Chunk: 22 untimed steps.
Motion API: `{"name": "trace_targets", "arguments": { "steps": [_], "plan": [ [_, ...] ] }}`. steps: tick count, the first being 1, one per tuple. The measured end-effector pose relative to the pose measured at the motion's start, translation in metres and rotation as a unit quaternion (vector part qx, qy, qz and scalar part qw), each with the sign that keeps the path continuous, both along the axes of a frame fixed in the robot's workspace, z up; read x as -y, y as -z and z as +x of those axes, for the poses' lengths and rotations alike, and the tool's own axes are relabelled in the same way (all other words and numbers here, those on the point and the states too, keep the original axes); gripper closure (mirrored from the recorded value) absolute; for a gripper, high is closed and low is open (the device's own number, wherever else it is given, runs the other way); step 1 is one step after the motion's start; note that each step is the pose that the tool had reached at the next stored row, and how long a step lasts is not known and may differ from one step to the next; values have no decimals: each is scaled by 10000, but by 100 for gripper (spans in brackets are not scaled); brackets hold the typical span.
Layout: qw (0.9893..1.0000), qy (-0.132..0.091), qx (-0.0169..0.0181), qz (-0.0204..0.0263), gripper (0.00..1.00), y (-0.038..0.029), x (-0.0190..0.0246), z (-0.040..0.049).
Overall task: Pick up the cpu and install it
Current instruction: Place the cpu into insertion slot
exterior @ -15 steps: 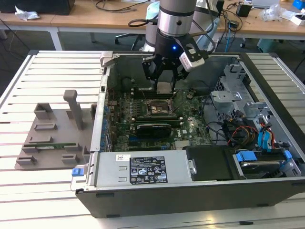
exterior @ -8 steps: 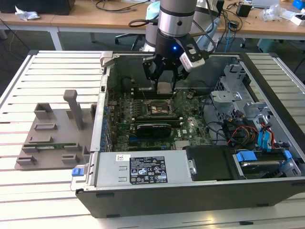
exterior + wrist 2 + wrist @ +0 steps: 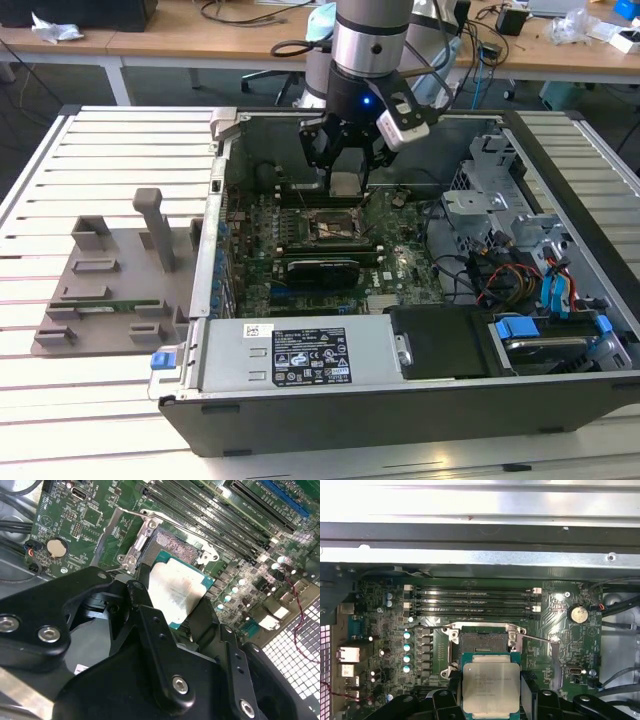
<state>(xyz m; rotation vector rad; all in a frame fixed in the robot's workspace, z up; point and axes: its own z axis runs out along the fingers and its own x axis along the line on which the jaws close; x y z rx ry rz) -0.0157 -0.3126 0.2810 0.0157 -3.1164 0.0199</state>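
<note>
We have the black two-fingered gripper clenched on the cpu, a small flat square chip with a silvery-grey metal top and green rim, one finger pressed against each of two opposite edges. The landmark is the dark square socket on the green motherboard, and its contact field lies bare. In both wrist views the chip hangs clear of the socket, metal face up. It overlaps the socket edge farthest from the long black memory slots. Its sides run roughly square with the socket frame. Because the cameras look in at a slant, we cannot tell how much of that offset is sideways shift and how much is height. In the exterior view the chip sits just above the socket, inside the open grey computer case.
</note>
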Motion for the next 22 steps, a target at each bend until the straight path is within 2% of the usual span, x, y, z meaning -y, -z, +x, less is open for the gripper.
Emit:
{"name": "trace_targets", "arguments": {
  "steps": [5,7,12,14,16,21,22],
  "plan": [
    [9998,185,0,0,45,0,0,0],
    [9993,373,0,0,45,0,0,0],
    [9982,603,0,0,45,0,0,0],
    [9969,786,0,0,45,0,0,0],
    [9961,877,0,-1,45,0,0,0],
    [9935,1143,0,-1,45,1,0,0],
    [9927,1210,0,-1,45,1,0,0]
  ]
}}
